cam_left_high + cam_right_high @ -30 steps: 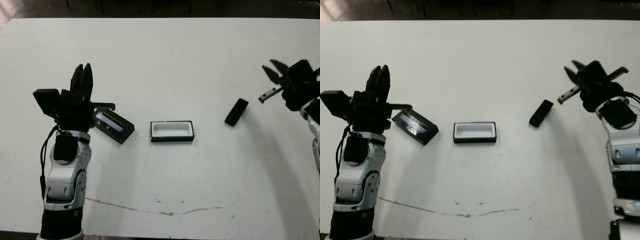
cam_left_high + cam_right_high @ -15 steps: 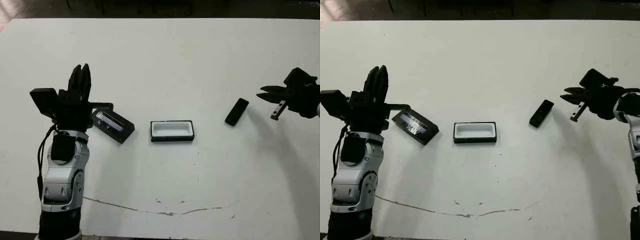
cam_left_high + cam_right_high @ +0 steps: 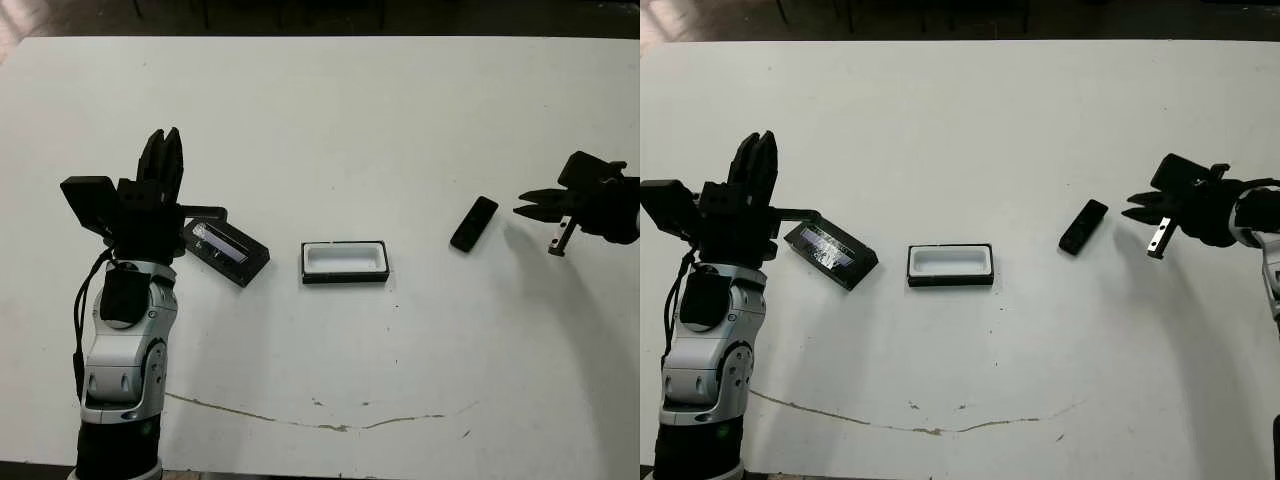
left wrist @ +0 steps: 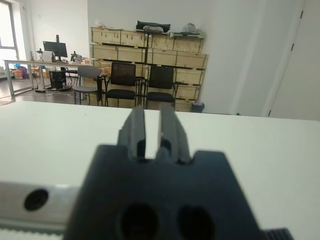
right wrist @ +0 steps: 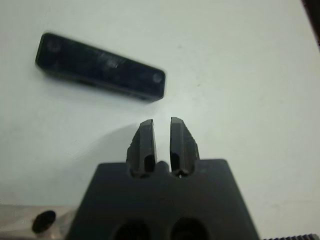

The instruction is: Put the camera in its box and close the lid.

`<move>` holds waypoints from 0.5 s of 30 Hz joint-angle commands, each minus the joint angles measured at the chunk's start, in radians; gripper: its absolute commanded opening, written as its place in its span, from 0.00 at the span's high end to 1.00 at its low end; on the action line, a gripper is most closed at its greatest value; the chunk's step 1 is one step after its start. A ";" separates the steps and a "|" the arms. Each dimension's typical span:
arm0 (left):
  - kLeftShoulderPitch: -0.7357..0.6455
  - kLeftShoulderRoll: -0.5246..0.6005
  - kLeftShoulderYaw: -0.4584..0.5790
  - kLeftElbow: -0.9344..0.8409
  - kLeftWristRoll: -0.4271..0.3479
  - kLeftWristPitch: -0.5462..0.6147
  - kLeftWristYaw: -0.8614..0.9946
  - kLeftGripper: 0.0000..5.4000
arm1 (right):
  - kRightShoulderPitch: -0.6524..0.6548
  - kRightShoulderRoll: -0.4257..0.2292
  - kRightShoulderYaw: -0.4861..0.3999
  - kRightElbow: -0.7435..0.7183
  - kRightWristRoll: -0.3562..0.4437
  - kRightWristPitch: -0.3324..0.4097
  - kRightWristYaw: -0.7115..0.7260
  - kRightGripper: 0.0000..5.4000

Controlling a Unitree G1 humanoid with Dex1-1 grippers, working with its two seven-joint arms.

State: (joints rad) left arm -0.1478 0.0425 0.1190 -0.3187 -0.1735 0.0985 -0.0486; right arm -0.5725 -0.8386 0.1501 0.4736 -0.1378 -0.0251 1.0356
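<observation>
the left gripper [image 3: 165,160] sits at the left, fingers pressed close together and grasping nothing, pointing up the table [image 3: 330,120]. just beside it lies the lid [image 3: 228,253], flat, glossy strip up. the box [image 3: 344,262] rests mid-table, open, white lining showing. well to the right lies the camera [image 3: 1083,226], tilted; the right gripper [image 3: 1135,211] hovers near it, fingers nearly closed, empty.
</observation>
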 commanded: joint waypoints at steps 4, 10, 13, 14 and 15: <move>0.030 0.018 0.011 0.012 0.000 0.004 -0.009 1.00 | -0.034 -0.002 0.057 0.068 -0.049 -0.022 0.037 1.00; 0.035 0.023 0.013 0.010 0.005 0.003 -0.017 1.00 | -0.058 0.015 0.088 0.086 -0.064 0.026 0.074 1.00; 0.037 0.022 0.015 0.006 0.007 0.011 -0.013 1.00 | -0.063 0.027 0.101 0.122 -0.078 -0.017 0.059 1.00; 0.038 0.023 0.016 0.004 0.006 0.012 -0.014 1.00 | -0.066 0.032 0.103 0.141 -0.080 -0.031 0.054 1.00; 0.040 0.022 0.017 0.000 0.007 0.015 -0.012 1.00 | -0.071 0.039 0.104 0.161 -0.081 -0.031 0.050 1.00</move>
State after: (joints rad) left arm -0.1298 0.0480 0.1323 -0.3193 -0.1719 0.0951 -0.0617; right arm -0.6581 -0.8217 0.2331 0.5975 -0.2033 -0.0549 1.0850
